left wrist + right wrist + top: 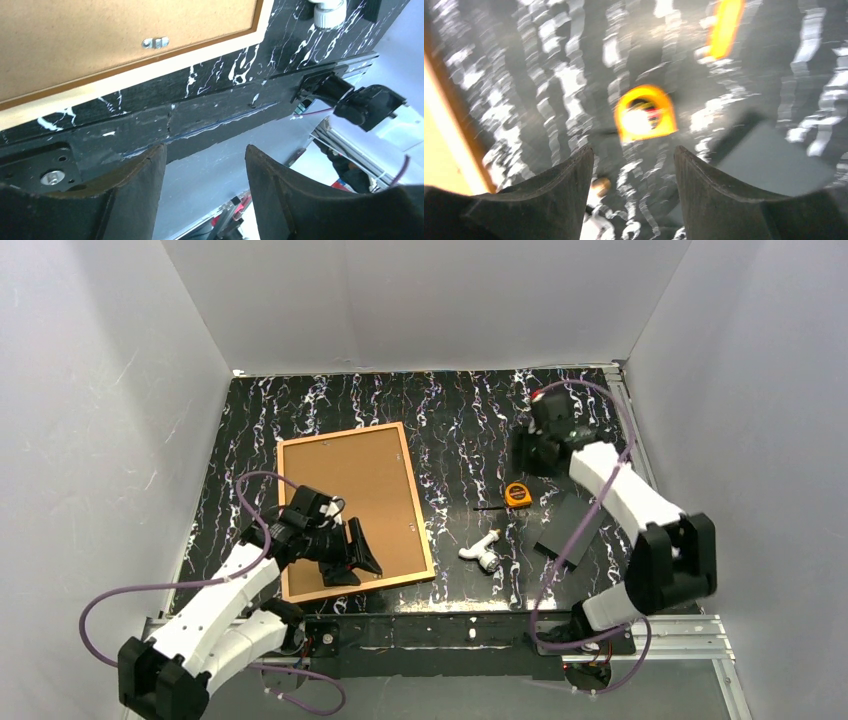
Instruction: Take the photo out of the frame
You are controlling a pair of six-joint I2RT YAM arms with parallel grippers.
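1. The frame: one, light wood, lying flat on the black, white-veined table with its tan cork back up. It is under the left gripper, which hangs over the middle of its near edge. Whether the fingers touch the frame cannot be told.
2. The photo is hidden under the cork back.
3. One small metal hanger clip sits on the frame's back, beyond the left gripper's fingertips in the wrist view.
4. Left gripper: its two fingers are spread, nothing between them; past their tips the table's near edge shows.
5. Right gripper: well apart from the frame, at the far right of the table. In its wrist view the right gripper is spread wide and holds nothing.
6. One yellow tape measure lies just ahead of the right fingertips; its face is too blurred to read.
7. One dark grey flat panel lies to the right of those fingers.
8. One small white plastic piece lies between the frame and the panel, apart from both grippers.
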